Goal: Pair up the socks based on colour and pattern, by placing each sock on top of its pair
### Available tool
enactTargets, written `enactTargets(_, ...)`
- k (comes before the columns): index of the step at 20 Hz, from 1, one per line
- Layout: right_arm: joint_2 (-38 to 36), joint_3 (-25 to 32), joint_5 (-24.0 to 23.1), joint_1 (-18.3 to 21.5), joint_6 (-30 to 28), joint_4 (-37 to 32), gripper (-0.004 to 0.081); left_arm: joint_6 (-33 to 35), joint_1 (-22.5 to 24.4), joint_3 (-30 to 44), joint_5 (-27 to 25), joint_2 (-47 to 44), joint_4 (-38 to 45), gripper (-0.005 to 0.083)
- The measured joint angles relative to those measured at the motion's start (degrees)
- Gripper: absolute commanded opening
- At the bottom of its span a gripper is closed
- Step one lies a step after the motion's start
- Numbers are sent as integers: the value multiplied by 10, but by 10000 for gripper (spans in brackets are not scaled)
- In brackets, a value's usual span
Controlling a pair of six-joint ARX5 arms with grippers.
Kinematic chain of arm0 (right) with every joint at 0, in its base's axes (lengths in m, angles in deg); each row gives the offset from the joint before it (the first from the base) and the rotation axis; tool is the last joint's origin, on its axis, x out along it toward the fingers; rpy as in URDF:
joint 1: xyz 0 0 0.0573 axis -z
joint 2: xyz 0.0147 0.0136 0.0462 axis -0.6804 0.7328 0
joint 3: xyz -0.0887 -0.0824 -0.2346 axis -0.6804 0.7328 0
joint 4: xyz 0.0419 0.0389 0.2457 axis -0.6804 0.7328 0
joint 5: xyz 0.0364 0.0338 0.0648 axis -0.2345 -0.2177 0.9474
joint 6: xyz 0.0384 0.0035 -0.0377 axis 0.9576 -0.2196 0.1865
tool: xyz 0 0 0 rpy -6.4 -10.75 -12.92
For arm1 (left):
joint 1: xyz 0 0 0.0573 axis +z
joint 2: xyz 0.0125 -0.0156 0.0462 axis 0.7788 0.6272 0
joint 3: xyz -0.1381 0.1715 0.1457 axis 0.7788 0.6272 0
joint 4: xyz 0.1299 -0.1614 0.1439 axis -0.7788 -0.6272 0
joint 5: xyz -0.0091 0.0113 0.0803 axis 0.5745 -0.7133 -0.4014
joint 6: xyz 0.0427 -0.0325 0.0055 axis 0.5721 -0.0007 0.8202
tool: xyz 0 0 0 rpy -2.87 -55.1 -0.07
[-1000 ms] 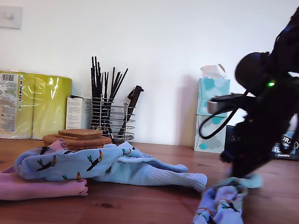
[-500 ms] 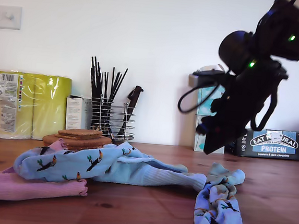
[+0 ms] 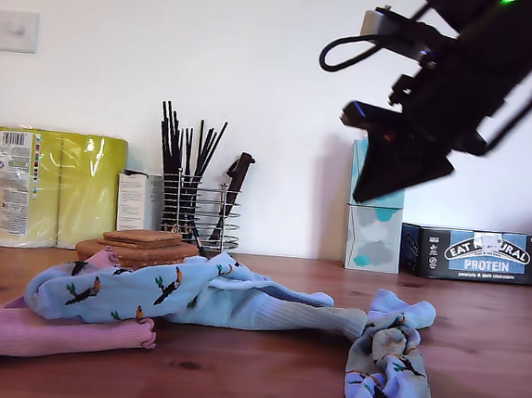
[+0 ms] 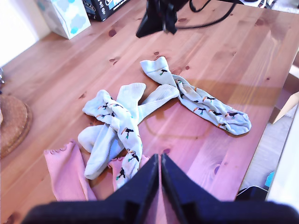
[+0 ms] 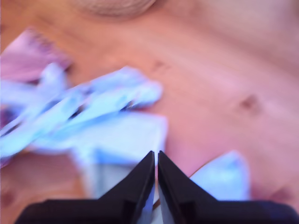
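Note:
One toucan sock (image 3: 390, 377) lies flat on the wooden table, apart from the pile; it also shows as the toucan sock (image 4: 201, 100). A second toucan sock (image 4: 119, 123) crosses the pile over plain light blue socks (image 4: 100, 149), with pink socks (image 4: 65, 172) beneath. My second gripper (image 3: 372, 185) hangs high above the table, shut and holding nothing; its jaws (image 5: 155, 158) meet over blurred socks. My first gripper (image 4: 159, 163) is shut and empty, high over the pile's near side. It does not show in the exterior view.
A tissue box (image 3: 375, 209) and a protein bar box (image 3: 480, 255) stand at the back on the exterior view's right. A wire rack with black sticks (image 3: 191, 202), cork coasters (image 3: 141, 244) and yellow rolls (image 3: 57, 185) stand behind the pile. The table edge (image 4: 261, 154) lies beyond the lone sock.
My second gripper let go of the toucan sock and rose up and toward the exterior view's left. The sock now lies spread on the table beside the pile.

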Motion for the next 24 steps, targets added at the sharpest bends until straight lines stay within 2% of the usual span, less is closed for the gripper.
enactTargets(3, -97, 90, -12, -45, -4, -21, -13, 2, 0, 0, 7, 42, 2, -22)
enactTargets(5, -153, 101, 0, -89, -41, -30, -13, 9, 0, 0, 12, 88, 4, -21)
enactTargets(6, -165, 96, 4, -113, -54, -38, -13, 15, 0, 0, 15, 119, 9, 10)
enactTargets(7, -169, 91, 5, -134, -59, -46, -13, 23, 0, 0, 16, 149, 15, 116)
enactTargets(8, -168, 90, 7, -150, -62, -52, -13, 30, 0, 0, 17, 178, 24, 292)
enactTargets(9, -166, 90, 8, -162, -64, -52, -13, 35, 0, 0, 17, 209, 34, 430)
enactTargets(10, -164, 90, 8, -166, -65, -52, -13, 41, 0, 0, 16, 237, 46, 495)
enactTargets(14, -163, 90, 4, -163, -65, -48, -13, 54, -6, 0, -39, 354, 85, 501)
enactTargets(18, -163, 90, 3, -153, -70, -40, -13, 78, -15, 0, -83, 421, 137, 500)
enactTargets(24, -163, 90, 6, -135, -74, -40, -13, 88, -27, 0, -101, 476, 171, 483)
